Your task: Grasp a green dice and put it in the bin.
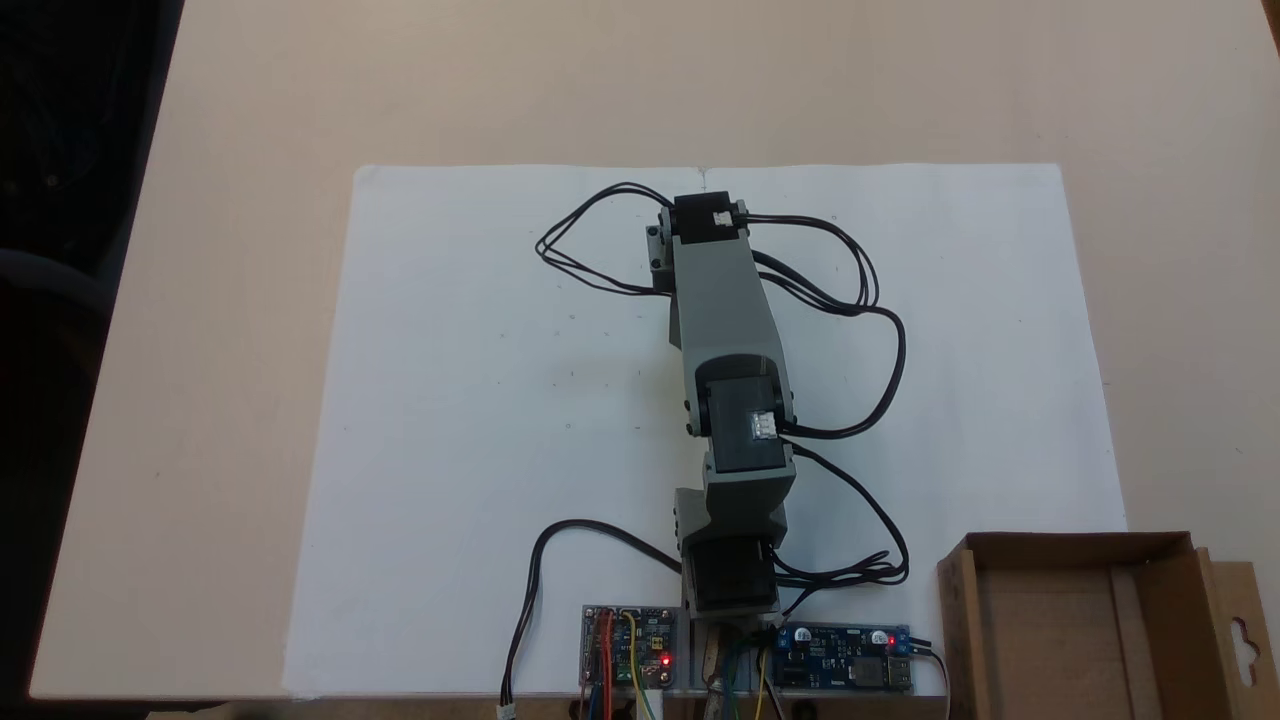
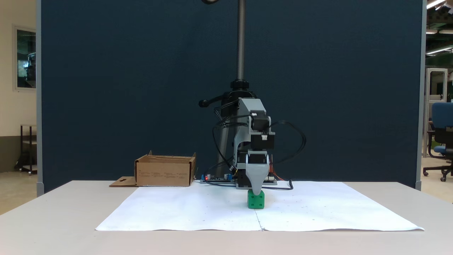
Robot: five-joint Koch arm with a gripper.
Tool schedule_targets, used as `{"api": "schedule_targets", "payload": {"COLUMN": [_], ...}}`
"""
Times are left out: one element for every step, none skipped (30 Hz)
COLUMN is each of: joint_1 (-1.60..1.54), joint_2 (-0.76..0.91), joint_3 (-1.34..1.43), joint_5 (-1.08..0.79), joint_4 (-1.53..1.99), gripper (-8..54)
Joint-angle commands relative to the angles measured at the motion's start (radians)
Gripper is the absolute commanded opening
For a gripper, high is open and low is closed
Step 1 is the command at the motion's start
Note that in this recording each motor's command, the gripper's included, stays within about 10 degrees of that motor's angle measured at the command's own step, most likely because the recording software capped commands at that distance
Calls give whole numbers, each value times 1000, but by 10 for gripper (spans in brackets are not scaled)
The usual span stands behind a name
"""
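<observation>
Fixed view, front: the gripper (image 2: 256, 189) points straight down, its grey tip right at the top face of the dice (image 2: 256, 199).
Fixed view, from above: the arm (image 1: 722, 310) reaches out over the paper (image 1: 450, 420) and covers what lies under its far end.
Gripper state: I cannot tell. From the front the jaws stand one behind the other and a single tapered tip shows, so the gap between them is hidden.
Dice: on the paper near its middle crease, flat on the sheet, directly under the tip. Whether the tip touches it or stops just above is too close to call.
Bin (image 2: 165, 171): at the back corner of the table, beside the arm's base and its boards (image 1: 630, 648); well apart from the dice. Its open top faces up, with the flap (image 1: 1243, 635) folded out on the far side from the arm.
Step in hand: judged to be the grasp, not yet confirmed.
Doing it well: bring the jaws down on either side of the cube, low enough to bear on flat faces rather than rounded edges, and centre it before closing.
Lift: straight up until clear of the paper, then swing toward the bin.
Risk: an off-centre pinch could squirt the small cube sideways.
</observation>
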Motion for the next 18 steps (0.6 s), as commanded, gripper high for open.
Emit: {"api": "schedule_targets", "payload": {"joint_1": [-20,-20,-20,-21,-21,-21,-21,-21,-23,-25,-25,-25,-26,-28,-28,-28,-28,-26], "joint_2": [2,-6,-15,-26,-34,-38,-43,-48,-52,-58,-64,-72,-83,-91,-98,-106,-110,-114], "joint_3": [-61,-64,-67,-69,-71,-71,-71,-71,-71,-71,-71,-72,-75,-75,-78,-83,-86,-87], "joint_5": [54,54,54,54,54,54,54,54,54,54,54,54,54,54,54,52,52,52], "joint_4": [-20,-21,-21,-21,-21,-21,-21,-21,-21,-21,-21,-23,-23,-23,-25,-25,-25,-25], "gripper": [415,415,415,415,415,415,415,415,415,415,415,415,415,415,415,415,415,415]}}
